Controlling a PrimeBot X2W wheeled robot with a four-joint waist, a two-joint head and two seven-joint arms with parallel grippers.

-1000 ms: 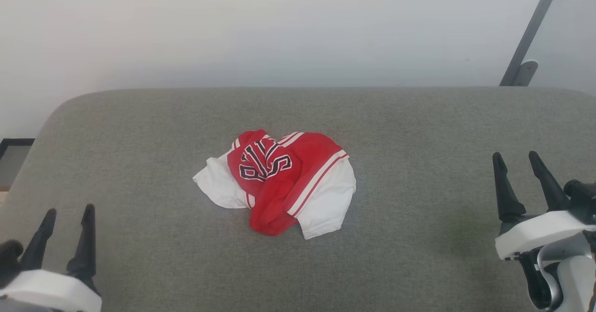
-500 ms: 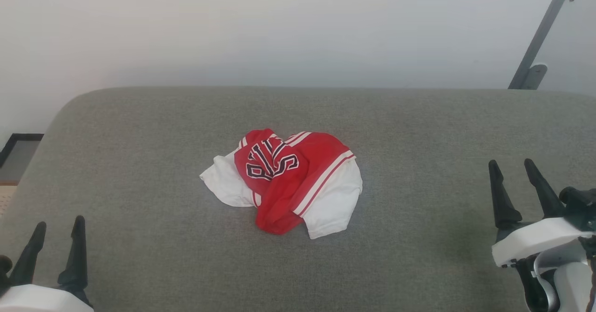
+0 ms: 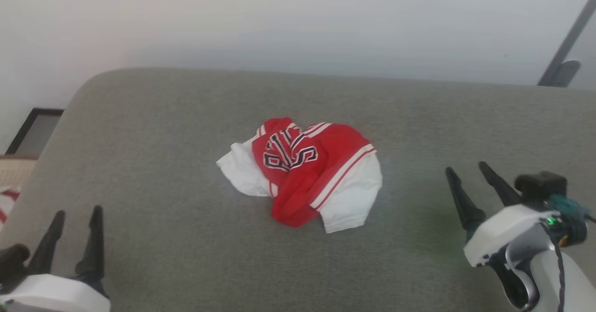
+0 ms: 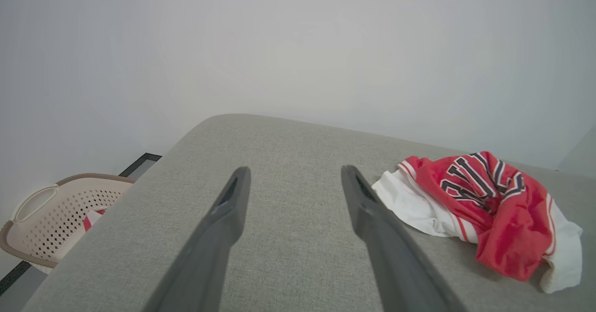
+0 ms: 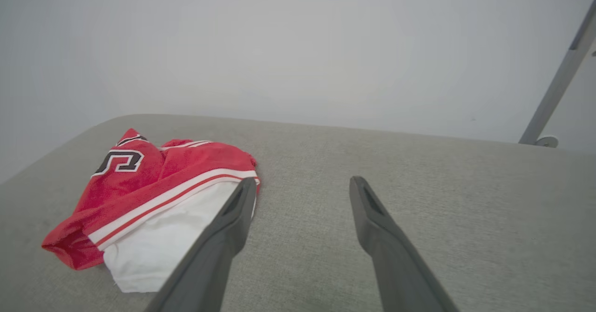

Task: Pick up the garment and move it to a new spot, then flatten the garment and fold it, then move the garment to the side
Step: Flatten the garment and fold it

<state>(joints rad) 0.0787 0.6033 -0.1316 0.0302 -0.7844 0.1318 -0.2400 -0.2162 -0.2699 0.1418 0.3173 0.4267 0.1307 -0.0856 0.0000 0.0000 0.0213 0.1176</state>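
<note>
Garment sits crumpled in the middle of the grey pad, well apart from my left gripper and right gripper, both spread wide and empty; it looks light and floppy, so I'd pinch the raised red folds.

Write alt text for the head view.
A crumpled red jersey-style shirt with white sleeves and block letters lies in the middle of a grey fabric-covered surface. The left gripper at lower left and the right gripper at lower right both stand apart from it, jaws open and empty.
</note>
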